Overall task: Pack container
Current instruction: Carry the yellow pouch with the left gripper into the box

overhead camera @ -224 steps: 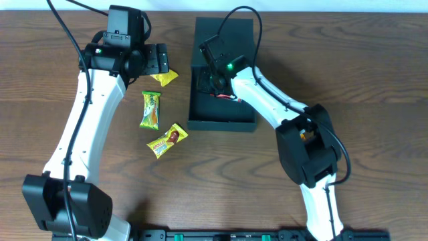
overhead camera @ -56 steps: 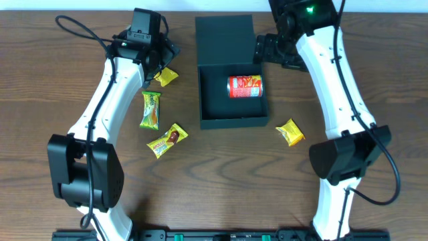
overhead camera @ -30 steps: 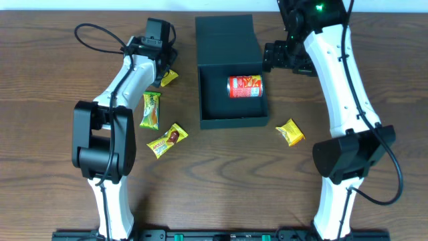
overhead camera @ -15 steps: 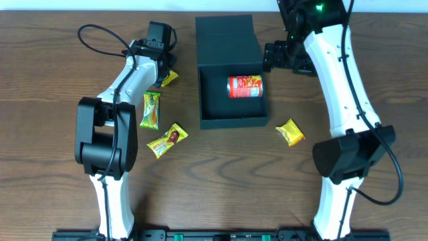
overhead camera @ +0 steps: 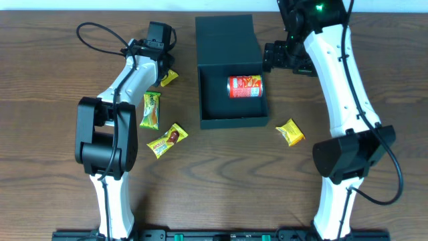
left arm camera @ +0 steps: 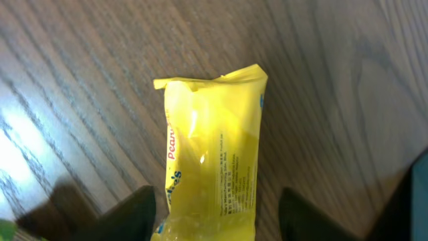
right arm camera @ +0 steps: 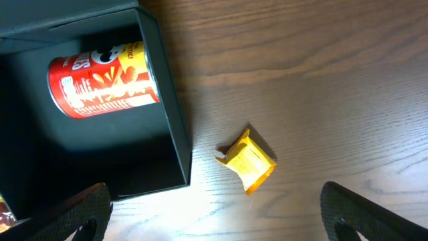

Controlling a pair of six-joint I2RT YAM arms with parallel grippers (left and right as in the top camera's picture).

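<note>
**Asker:** Your left pincer is down low. What is it doing there?

**Robot:** My left pincer stands wide, one finger on each side of the near end of a yellow packet lying flat on the wooden table. It grips nothing yet. I judge the fingers straddle the packet's narrow width so that one squeeze can catch it.

**Asker:** And the right one?

**Robot:** My right pincer is wide as well, and empty. It hangs just beside the container's right wall, high enough that its camera takes in both the box and a small crumpled packet lying apart from it on the table. That looks to me like its next pick.

**Asker:** Where is the container itself?

**Robot:** The container sits mid-table toward the far edge, between my two arms. Its flap lid lies open on the far side, so the mouth is free from above. A red can lies on its side inside, against the right wall, which leaves bare floor on the left and near side for flat packets.

**Asker:** What else waits?

**Robot:** There are two more on my left, a green-and-yellow packet and a yellow-and-brown packet. They lie near each other, apart from the box. I reckon the packing is barely begun.
</note>
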